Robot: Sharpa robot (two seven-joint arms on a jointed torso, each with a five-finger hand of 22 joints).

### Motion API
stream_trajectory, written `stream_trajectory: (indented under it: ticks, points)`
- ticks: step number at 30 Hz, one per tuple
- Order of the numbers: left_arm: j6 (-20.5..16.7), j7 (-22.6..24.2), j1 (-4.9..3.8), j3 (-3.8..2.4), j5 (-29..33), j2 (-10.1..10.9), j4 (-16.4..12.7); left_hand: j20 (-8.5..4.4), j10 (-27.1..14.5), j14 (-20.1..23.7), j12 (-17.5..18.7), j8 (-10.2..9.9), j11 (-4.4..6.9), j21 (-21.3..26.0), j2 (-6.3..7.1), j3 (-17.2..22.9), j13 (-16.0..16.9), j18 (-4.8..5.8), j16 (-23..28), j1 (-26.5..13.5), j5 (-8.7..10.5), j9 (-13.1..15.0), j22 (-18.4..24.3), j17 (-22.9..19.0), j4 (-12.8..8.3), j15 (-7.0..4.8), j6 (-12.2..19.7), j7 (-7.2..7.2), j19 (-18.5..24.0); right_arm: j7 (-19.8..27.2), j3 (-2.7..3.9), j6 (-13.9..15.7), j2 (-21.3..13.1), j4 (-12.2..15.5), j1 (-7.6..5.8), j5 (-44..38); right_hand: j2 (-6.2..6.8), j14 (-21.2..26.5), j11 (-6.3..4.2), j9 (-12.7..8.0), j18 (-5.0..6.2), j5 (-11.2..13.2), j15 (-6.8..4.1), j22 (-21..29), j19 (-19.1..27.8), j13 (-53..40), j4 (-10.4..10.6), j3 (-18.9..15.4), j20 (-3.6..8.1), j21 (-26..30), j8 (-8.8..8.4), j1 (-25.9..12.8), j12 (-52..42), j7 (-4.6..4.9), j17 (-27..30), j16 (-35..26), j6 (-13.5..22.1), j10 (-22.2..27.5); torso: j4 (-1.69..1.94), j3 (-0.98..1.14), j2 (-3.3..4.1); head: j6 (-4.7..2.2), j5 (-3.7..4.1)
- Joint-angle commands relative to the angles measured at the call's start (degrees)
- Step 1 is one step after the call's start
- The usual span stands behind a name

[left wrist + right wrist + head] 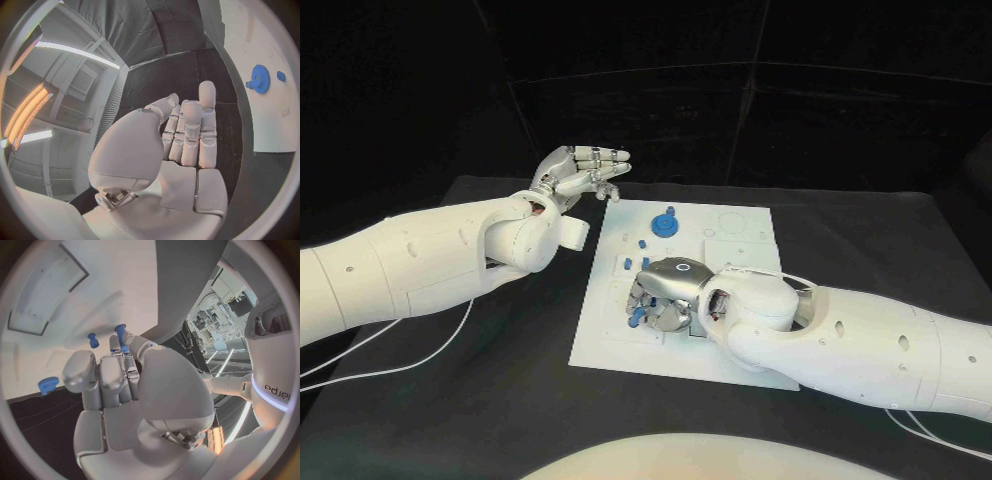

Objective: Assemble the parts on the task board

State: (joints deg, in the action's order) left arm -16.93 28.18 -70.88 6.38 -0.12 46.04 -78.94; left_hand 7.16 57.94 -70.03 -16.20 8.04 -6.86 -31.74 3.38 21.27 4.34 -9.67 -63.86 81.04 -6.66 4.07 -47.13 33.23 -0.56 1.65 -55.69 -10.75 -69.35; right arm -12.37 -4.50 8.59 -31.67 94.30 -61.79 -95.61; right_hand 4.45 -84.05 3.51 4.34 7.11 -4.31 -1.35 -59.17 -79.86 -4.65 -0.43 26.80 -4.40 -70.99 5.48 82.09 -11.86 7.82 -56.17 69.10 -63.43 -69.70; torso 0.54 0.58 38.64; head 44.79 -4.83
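Right hand down on the task board, risk of a dropped or skewed part

The right hand [669, 292] reached over the near half of the white task board [733, 250] and pinched a small blue peg [120, 333] at its fingertips; a tilted peg could have jammed or slipped free, and the crowding fingers could have knocked the blue parts [643, 263] just beside them. The blue gear [668, 223] sat on the far half. The left hand [577, 175] hovered off the board above the black surface [473, 400], empty, fingers extended.
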Motion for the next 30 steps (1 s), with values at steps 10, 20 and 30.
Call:
stream_trajectory:
  ticks: [10,20,30]
  points:
    - [0.6,0.1,-0.11,-0.05,0.1,0.2,-0.1,0.0,-0.4,0.1,-0.2,0.3,-0.13,0.1,0.35,0.0,-0.1,-0.76,-0.3,0.3,-0.05,-0.1,0.1,-0.1,-0.2,0.06,0.0,-0.38,0.4,-0.7,-0.09,-2.1,1.4,-0.6,0.09,-1.5,0.57,-1.1,0.05,-0.1,-1.11,-0.2,-0.07,0.1,0.2,0.0,0.1,0.1,0.01,-0.1,0.07,-0.6,0.8,0.35,0.3,0.1,0.1,-0.4,-0.05,0.01,0.01,0.2,-0.14]
    - [0.7,0.0,-0.11,-0.05,0.1,0.2,-0.1,0.02,-0.5,0.1,-0.3,0.3,-0.15,0.1,0.36,0.0,-0.1,-0.75,-0.4,0.3,-0.05,-0.1,0.1,0.1,-0.2,0.09,0.1,-0.4,0.4,-1.1,-0.16,-1.1,1.9,-0.8,0.11,-2.0,2.21,-1.0,1.11,-0.7,-1.17,-0.5,0.76,0.0,0.5,0.2,0.4,-0.7,-0.71,-0.3,-2.06,-2.6,2.7,1.58,0.3,0.4,4.1,1.0,-0.04,-0.01,0.0,0.2,-0.12]
    - [0.9,-0.1,-0.12,-0.05,0.1,0.2,-0.2,0.02,-0.5,0.1,-0.3,0.3,-0.15,0.1,0.36,0.0,-0.1,-0.75,-0.4,0.3,-0.05,-0.1,0.1,0.1,-0.2,0.09,0.1,-0.4,0.4,-1.2,-0.17,0.5,1.9,-0.7,0.12,-2.1,3.05,-0.9,0.61,-0.7,-1.03,-0.5,0.52,-0.1,0.7,0.0,0.4,-1.0,-0.76,-0.3,-2.07,-3.2,3.6,0.79,0.5,0.6,9.6,1.2,0.05,0.0,-0.01,0.16,-0.15]
